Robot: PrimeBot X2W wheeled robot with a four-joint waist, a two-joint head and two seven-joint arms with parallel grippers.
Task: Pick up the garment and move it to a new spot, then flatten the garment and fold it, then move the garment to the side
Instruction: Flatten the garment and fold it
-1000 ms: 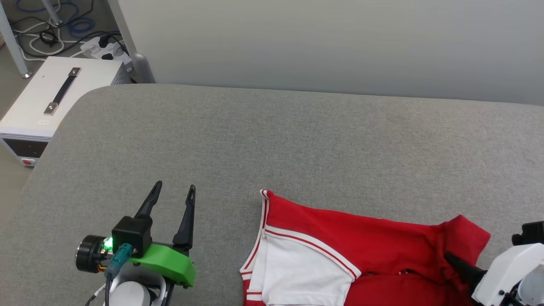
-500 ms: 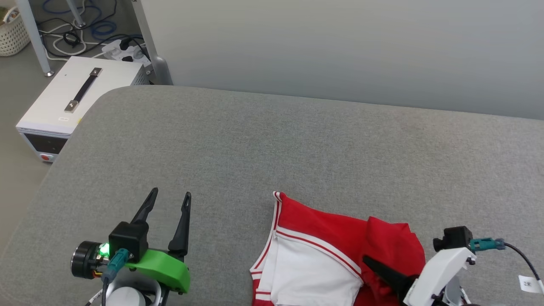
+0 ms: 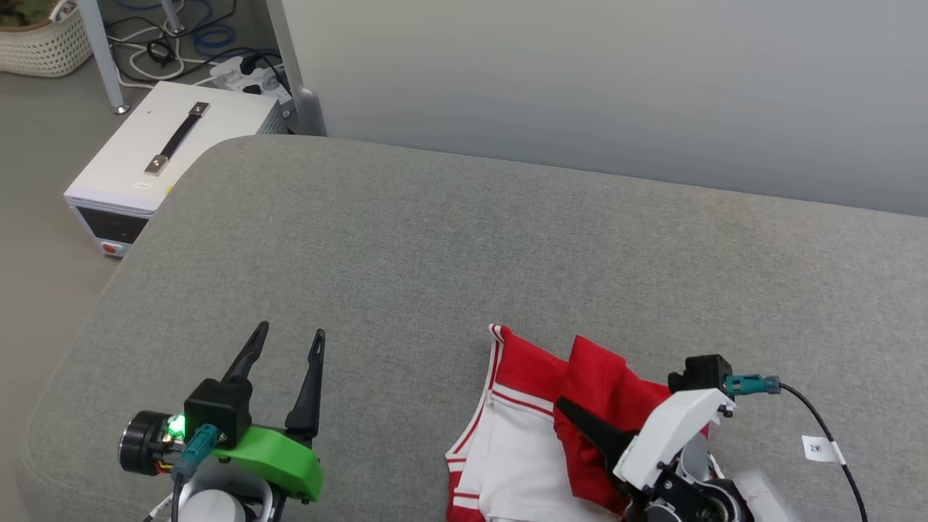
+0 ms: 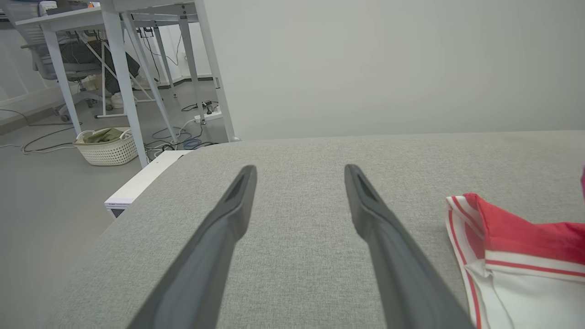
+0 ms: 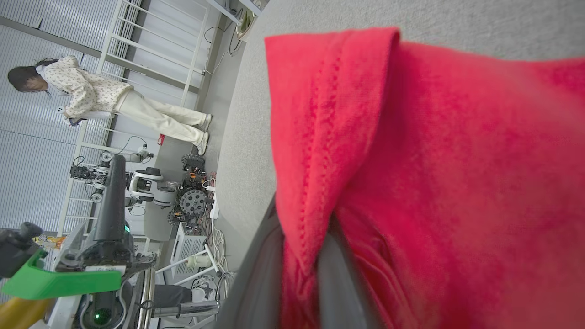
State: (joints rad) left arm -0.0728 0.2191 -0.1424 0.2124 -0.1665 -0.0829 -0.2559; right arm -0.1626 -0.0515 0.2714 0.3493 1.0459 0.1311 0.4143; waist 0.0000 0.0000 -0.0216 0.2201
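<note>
The garment (image 3: 511, 453), red with a white sleeve and red-white striped trim, lies bunched at the near right of the grey padded table (image 3: 464, 239). My right gripper (image 3: 573, 417) is shut on a red hem of it and holds that fold up over the white sleeve. In the right wrist view the red cloth (image 5: 434, 160) is pinched between the two fingers (image 5: 340, 283) and hides their tips. My left gripper (image 3: 288, 335) rests at the near left, open and holding nothing, well apart from the garment. Its wrist view shows its spread fingers (image 4: 242, 192) and the garment's striped corner (image 4: 525, 233) to the right.
A white box with a black handle (image 3: 170, 156) sits on the floor past the table's left edge, with cables and a wicker basket (image 3: 43, 43) behind it. A pale wall panel (image 3: 580, 87) runs along the far edge. A person (image 5: 91, 96) stands far off.
My right gripper has carried the red hem leftward across the garment, doubling the cloth over itself. The head camera has turned, shifting the scene rightward. My left gripper has shifted a little leftward over the table.
</note>
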